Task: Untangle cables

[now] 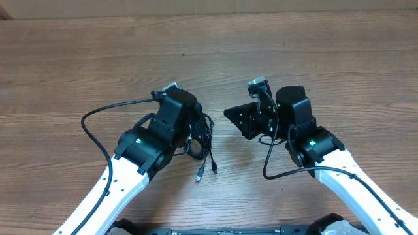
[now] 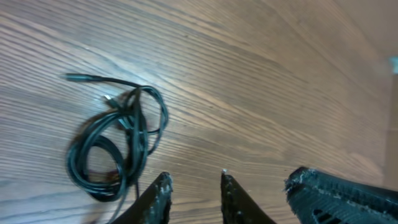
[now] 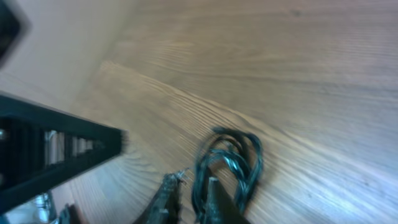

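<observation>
Wooden tabletop [image 1: 98, 52] carries thin black coiled cables [image 2: 115, 146]; left end effector [image 2: 194, 182] just beside them, narrowly parted, empty; right end effector [image 3: 193, 185] well above the table, blurred; cannot tell its grip.

Both white-shelled arms with black wrist housings reach in from the near edge: left arm [image 1: 111, 186], right arm [image 1: 353, 173], wrists angled in toward each other. Black two-finger left gripper [image 2: 194, 179]: tips clearly apart. Black two-finger right gripper [image 3: 191, 183]: only a narrow slit between the tips. View is blurred, can't tell if it's closed.
</observation>
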`<state>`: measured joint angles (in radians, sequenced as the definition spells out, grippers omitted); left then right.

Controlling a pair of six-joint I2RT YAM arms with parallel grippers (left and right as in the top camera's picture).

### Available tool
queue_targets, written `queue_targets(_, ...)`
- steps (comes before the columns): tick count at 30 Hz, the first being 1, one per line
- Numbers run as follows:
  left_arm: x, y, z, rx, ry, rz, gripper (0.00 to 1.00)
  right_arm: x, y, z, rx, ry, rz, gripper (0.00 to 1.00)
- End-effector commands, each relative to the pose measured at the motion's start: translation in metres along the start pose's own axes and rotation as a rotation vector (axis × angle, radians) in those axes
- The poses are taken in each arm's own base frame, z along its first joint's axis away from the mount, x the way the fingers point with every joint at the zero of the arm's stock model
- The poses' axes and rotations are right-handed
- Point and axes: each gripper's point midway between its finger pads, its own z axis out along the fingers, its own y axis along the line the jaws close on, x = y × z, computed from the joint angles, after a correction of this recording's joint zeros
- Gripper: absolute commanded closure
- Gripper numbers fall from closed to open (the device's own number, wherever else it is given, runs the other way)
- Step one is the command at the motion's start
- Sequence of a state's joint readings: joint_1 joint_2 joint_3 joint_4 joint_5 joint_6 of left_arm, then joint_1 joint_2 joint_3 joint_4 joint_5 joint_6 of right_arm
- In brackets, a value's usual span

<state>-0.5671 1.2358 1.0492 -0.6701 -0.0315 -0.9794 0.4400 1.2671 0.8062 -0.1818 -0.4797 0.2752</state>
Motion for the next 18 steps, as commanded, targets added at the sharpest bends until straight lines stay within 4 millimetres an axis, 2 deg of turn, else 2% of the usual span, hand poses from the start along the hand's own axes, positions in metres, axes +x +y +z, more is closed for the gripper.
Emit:
queue_targets(1,-0.011,0.007,-0.003,-0.046,-0.05,0.04,0.61,-0.009,-0.023,0.0,0.132,-0.033,-0.013,0.79)
queue_targets(5,-0.012,0.013,-0.003,-0.072,-0.059,0.041,0.47,0.001,-0.036,0.012,0.156,0.008,-0.014,0.75)
queue_targets(11,-0.007,0.021,-0.004,-0.103,-0.036,0.044,0.46,0.025,-0.059,0.042,0.171,0.091,0.026,0.74)
queue_targets(14,-0.002,0.027,-0.004,-0.127,-0.018,0.046,0.45,0.035,-0.059,0.054,0.12,0.127,0.04,0.74)
queue_targets(18,0.001,0.032,-0.005,-0.15,-0.002,0.048,0.44,0.035,-0.055,0.061,0.077,0.124,0.036,0.68)
